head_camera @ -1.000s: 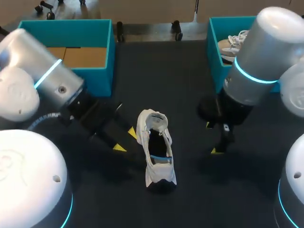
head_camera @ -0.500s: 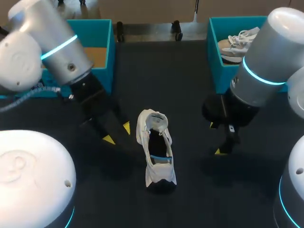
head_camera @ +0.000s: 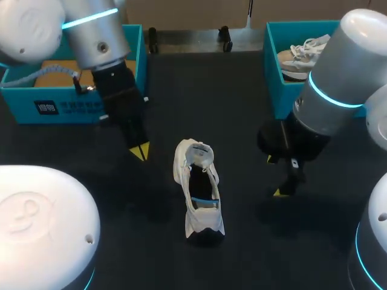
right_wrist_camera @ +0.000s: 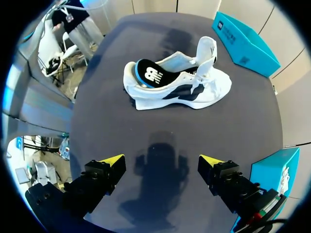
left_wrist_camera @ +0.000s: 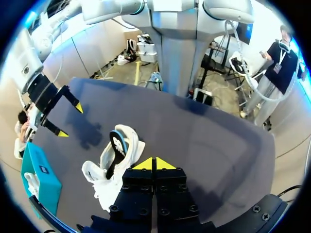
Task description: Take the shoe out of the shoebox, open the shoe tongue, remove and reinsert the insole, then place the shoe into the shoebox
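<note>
While the white sneaker (head_camera: 199, 208) stands on its sole on the dark counter (head_camera: 205, 96), between the two claws and touched by neither, the left claw (head_camera: 140, 151) hangs just beside its tongue end. Its yellow tips are pressed together with nothing between them. In the left wrist view the left claw (left_wrist_camera: 155, 164) shows its tips closed into one point, and the white sneaker (left_wrist_camera: 109, 170) lies close beside it and slightly ahead.

The right claw (head_camera: 273, 176) is on the sneaker's other side, a little apart, with its fingers spread wide. Seen from its own wrist, the right claw (right_wrist_camera: 161, 160) has only bare counter between its tips, and the white sneaker (right_wrist_camera: 184, 87) lies crosswise ahead of it. The tongue (right_wrist_camera: 206, 51) stands pulled up from the opening. The dark, blue-edged insole (right_wrist_camera: 148, 73) shows at the heel end of that opening. In the left wrist view the right claw (left_wrist_camera: 70, 120) also appears beyond the sneaker, spread.

Past the left claw sits the left shoebox (head_camera: 78, 109), teal, with brown cardboard showing inside. Past the right claw, the right shoebox (head_camera: 275, 72), also teal, holds a second sneaker (head_camera: 299, 57).
</note>
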### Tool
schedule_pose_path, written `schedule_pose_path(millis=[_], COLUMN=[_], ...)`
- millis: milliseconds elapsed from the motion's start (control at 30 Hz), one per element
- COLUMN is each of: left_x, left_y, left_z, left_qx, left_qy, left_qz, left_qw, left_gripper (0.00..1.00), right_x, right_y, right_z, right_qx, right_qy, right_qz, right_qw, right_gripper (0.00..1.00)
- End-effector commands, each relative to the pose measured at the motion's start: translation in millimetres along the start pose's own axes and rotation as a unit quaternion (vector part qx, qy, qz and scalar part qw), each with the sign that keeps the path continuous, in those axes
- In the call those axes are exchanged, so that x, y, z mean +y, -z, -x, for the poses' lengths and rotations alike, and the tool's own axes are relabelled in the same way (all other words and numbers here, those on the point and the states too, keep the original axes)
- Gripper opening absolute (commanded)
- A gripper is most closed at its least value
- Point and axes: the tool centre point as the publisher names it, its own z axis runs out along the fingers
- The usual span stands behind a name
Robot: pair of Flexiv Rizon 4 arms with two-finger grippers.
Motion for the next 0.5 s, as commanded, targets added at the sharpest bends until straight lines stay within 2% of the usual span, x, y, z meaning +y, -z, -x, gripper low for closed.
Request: schedule_pose_path(millis=[33,300,333,433,500], left_x=[3,3,2,-3,-7], left_y=[0,0,-4,-14,-22], left_z=[5.2,5.2,10.3,20.6,26.6], left_qx=[0.059,0.059,0.069,0.093,0.111], left_qy=[0.000,0.000,-0.010,-0.044,-0.065], left_qz=[-0.002,-0.002,0.002,0.001,0.008], left_qw=[0.998,0.998,0.998,0.995,0.992], left_gripper=[0.00,0.00,0.00,0.00,0.00], right_x=[-0.2,-0.2,-0.2,-16.0,-27.9], right_y=[-1,-1,-1,13,23], right_z=[-1.3,-1.3,-1.3,4.6,7.0], right_qx=[-0.002,-0.002,-0.002,-0.008,0.002], right_qy=[0.000,0.000,0.000,0.008,0.008], right_qz=[-0.001,-0.001,-0.001,-0.006,-0.024], right_qw=[1.000,1.000,1.000,1.000,1.000], right_gripper=[1.00,1.00,1.00,1.00,1.00])
